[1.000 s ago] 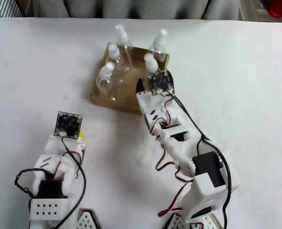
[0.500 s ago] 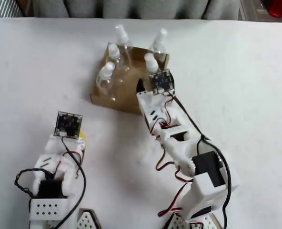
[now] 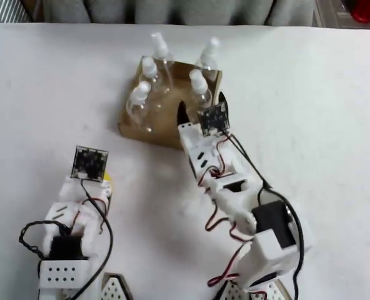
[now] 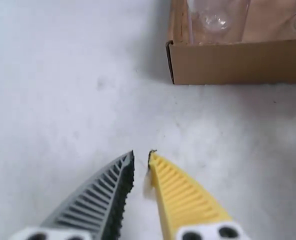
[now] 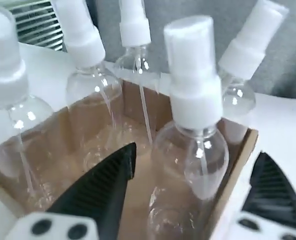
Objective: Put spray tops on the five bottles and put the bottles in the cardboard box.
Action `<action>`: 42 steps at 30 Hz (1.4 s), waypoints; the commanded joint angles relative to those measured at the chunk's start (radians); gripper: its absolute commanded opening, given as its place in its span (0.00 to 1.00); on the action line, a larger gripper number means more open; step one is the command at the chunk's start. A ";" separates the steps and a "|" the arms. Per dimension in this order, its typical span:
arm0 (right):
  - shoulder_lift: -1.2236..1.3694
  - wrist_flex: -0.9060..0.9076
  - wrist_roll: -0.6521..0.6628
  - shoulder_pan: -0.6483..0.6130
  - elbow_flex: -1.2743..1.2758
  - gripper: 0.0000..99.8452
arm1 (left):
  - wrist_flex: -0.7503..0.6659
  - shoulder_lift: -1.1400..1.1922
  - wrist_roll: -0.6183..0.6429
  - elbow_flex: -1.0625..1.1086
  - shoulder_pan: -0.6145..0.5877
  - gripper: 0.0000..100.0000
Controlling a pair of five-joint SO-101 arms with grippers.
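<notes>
The right gripper point(image 3: 202, 105) hangs with its black jaws spread wide at the corner of the cardboard box point(image 3: 146, 130) nearest this arm. In line between them stands the nearest bottle point(image 5: 190, 155), capped with a white spray top point(image 5: 193, 70). Four more capped bottles point(image 3: 149, 70) stand upright in the box, which sits toward the far edge of the white table point(image 3: 310, 125), about midway across. The left gripper point(image 4: 141, 153), jaws pressed almost together on nothing, is low over the table near the near edge, well apart from the box.
</notes>
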 commanded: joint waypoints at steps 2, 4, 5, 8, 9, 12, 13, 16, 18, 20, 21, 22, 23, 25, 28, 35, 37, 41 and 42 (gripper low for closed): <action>-0.156 -0.021 -0.002 -0.016 0.048 0.31 | -0.005 -0.015 -0.006 -0.005 -0.007 0.07; -0.214 -0.013 0.000 -0.013 0.078 0.31 | -0.005 -0.015 -0.008 -0.005 -0.008 0.07; -0.245 0.010 0.000 -0.010 0.091 0.31 | -0.005 -0.015 -0.009 -0.005 -0.008 0.07; -0.340 0.125 0.057 -0.008 0.129 0.31 | -0.005 -0.015 -0.011 -0.005 -0.012 0.07; -0.375 0.154 0.095 -0.007 0.152 0.31 | -0.005 -0.015 -0.012 -0.005 -0.012 0.07; -0.501 0.179 0.181 0.019 0.253 0.31 | -0.005 -0.015 -0.012 -0.005 -0.012 0.07; -0.550 0.179 0.189 0.033 0.292 0.31 | -0.005 -0.015 -0.012 -0.005 -0.012 0.07; -0.702 0.185 0.189 0.085 0.414 0.31 | -0.005 -0.015 -0.012 -0.005 -0.012 0.07; -0.797 0.234 0.187 0.119 0.476 0.29 | -0.005 -0.015 -0.012 -0.005 -0.012 0.07; -0.886 0.305 0.187 0.150 0.514 0.24 | -0.005 -0.015 -0.012 -0.005 -0.012 0.07; -0.926 0.343 0.187 0.163 0.526 0.21 | -0.005 -0.015 -0.012 -0.005 -0.012 0.07; -0.966 0.380 0.186 0.177 0.535 0.17 | -0.005 -0.015 -0.012 -0.005 -0.012 0.07; -1.004 0.417 0.186 0.188 0.545 0.14 | -0.005 -0.015 -0.012 -0.005 -0.012 0.07; -1.073 0.481 0.186 0.208 0.559 0.06 | -0.005 -0.015 -0.012 -0.005 -0.012 0.07; -1.171 0.564 0.186 0.229 0.592 0.02 | -0.005 -0.015 -0.012 -0.005 -0.012 0.07; -1.400 0.766 0.173 0.262 0.683 0.03 | -0.005 -0.013 -0.012 -0.005 -0.007 0.07; -1.465 0.868 0.115 0.278 0.684 0.01 | -0.005 -0.013 -0.012 -0.005 -0.007 0.07; -1.592 1.082 0.057 0.300 0.684 0.02 | 0.002 -0.013 -0.012 -0.005 -0.007 0.07; -1.621 1.141 0.055 0.303 0.684 0.02 | 0.002 -0.013 -0.012 -0.005 -0.005 0.07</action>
